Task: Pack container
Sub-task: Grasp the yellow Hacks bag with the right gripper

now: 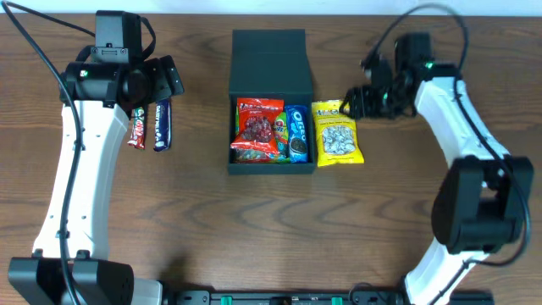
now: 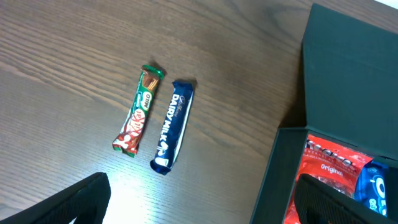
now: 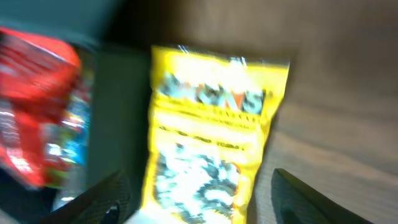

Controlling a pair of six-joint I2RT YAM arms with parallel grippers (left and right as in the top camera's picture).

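The dark teal-green container (image 1: 271, 51) sits at the table's middle with its lid flap folded back. Inside lie a red snack bag (image 1: 258, 127) and a blue Oreo packet (image 1: 297, 131). A yellow seed packet (image 1: 338, 133) lies on the table against the container's right wall. A red-green bar (image 1: 137, 127) and a blue Dairy Milk bar (image 1: 161, 124) lie to the left. My left gripper (image 1: 161, 80) is open and empty above the bars; the left wrist view shows the bars (image 2: 174, 124) and the container wall (image 2: 280, 174). My right gripper (image 1: 356, 102) is open, straddling the yellow packet (image 3: 211, 143).
The table is dark wood. The left arm's white links run down the left side (image 1: 80, 186) and the right arm's down the right side (image 1: 474, 169). Cables loop behind both arms at the back edge.
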